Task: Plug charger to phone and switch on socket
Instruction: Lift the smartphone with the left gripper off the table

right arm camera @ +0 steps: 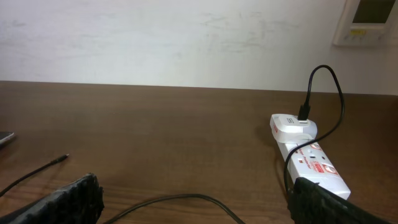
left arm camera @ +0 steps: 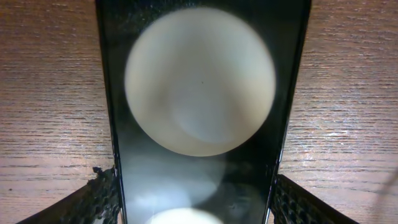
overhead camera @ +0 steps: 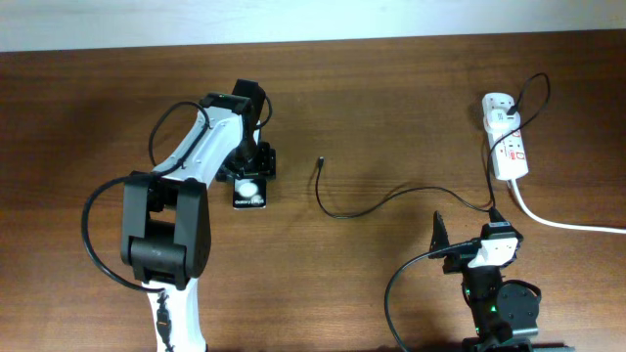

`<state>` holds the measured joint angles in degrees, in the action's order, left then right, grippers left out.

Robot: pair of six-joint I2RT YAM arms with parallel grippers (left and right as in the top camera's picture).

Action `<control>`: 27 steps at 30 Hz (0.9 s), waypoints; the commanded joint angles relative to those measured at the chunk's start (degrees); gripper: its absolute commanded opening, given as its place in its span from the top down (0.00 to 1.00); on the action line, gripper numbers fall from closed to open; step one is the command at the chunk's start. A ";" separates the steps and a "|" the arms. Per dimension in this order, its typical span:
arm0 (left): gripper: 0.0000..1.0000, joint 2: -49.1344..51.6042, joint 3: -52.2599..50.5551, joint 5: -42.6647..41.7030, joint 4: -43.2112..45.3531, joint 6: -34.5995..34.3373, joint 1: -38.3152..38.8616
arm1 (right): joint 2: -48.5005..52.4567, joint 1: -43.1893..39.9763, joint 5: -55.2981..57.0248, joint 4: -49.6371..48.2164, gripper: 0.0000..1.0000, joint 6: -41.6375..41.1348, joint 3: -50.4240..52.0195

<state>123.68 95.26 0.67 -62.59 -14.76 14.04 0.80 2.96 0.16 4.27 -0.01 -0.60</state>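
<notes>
The phone (overhead camera: 251, 193) lies flat on the table, its white patch filling the left wrist view (left arm camera: 199, 93). My left gripper (overhead camera: 254, 161) sits over its far end, and its fingers (left arm camera: 196, 193) are opening at both long edges. The charger cable (overhead camera: 377, 203) runs from the plug block (overhead camera: 497, 102) across the table to its connector tip (overhead camera: 320, 162), which lies loose to the right of the phone. The socket strip (overhead camera: 509, 147) lies at the far right and shows in the right wrist view (right arm camera: 314, 165). My right gripper (overhead camera: 468, 233) is open and empty (right arm camera: 196, 208), raised over the cable (right arm camera: 180, 198).
The thick white cord (overhead camera: 567, 223) leaves the strip toward the right edge. A white wall panel (right arm camera: 367, 22) hangs on the wall behind the table. The connector tip (right arm camera: 65, 157) and the phone's corner (right arm camera: 5, 137) show at the left in the right wrist view.
</notes>
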 commanded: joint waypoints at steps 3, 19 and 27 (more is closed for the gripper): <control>0.23 0.39 1.33 0.66 0.00 0.28 0.15 | -0.59 0.42 -0.09 0.31 0.01 0.02 0.28; 0.20 3.89 1.03 0.20 1.14 0.26 0.22 | -0.59 0.42 -0.09 0.31 0.01 0.00 0.28; 0.14 3.93 0.87 0.00 2.12 -2.60 0.22 | -0.59 0.42 -0.09 0.31 0.01 0.02 0.28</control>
<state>126.28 95.37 0.47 -61.14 -15.59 14.13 0.80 2.96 0.16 4.27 -0.01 -0.62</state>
